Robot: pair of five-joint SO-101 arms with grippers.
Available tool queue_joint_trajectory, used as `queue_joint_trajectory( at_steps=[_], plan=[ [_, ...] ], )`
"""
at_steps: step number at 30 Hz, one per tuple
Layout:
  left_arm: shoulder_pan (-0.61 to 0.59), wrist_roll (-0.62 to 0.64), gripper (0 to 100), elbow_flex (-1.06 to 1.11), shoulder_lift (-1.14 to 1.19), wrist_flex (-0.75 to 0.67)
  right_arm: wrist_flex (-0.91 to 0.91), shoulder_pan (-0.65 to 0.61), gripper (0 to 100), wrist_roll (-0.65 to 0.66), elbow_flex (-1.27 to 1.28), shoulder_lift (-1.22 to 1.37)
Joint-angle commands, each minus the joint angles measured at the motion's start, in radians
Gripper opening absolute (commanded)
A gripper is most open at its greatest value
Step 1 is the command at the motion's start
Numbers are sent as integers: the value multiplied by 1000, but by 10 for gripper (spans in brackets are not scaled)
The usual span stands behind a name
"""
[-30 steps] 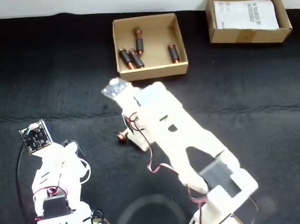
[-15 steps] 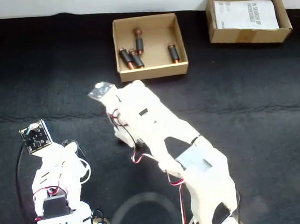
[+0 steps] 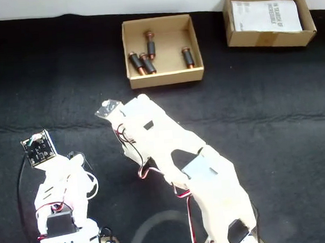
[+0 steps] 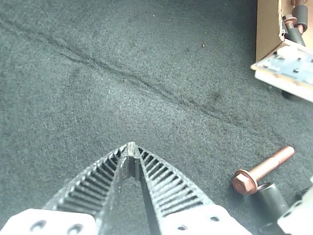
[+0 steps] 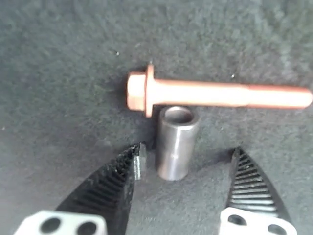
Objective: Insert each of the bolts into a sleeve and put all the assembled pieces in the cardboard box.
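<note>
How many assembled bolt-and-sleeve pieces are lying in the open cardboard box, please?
4 assembled pieces: one mid-box toward the far wall of the cardboard box; two side by side near its left wall in the high view; one by its right wall. None looks hidden.

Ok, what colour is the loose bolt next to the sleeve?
Copper-orange. The bolt shows best in the right wrist view, beside the grey sleeve.

Robotics lab bench: left arm (image 3: 61,188), right arm (image 3: 179,154), black felt table (image 3: 299,144)

right arm (image 3: 164,144) swung left, covering bolt (image 5: 215,94)
</note>
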Motion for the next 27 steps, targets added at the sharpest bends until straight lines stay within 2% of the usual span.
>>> queue_joint_trajectory(
  at_steps=[1, 4, 12, 21, 27],
  plan=[
    [-12, -8, 14, 18, -30, -5, -27, -1, 130, 12, -38, 12],
    [-12, -8, 14, 18, -30, -5, -27, -5, 7, 8, -38, 16],
    [-12, -8, 14, 18, -30, -5, 27, 8, 8, 6, -59, 10],
    [-12, -8, 14, 18, -30, -5, 355, 84, 8, 6, -515, 12],
    [-12, -8, 14, 18, -30, -5, 361, 139, 8, -40, -621, -87]
  ],
)
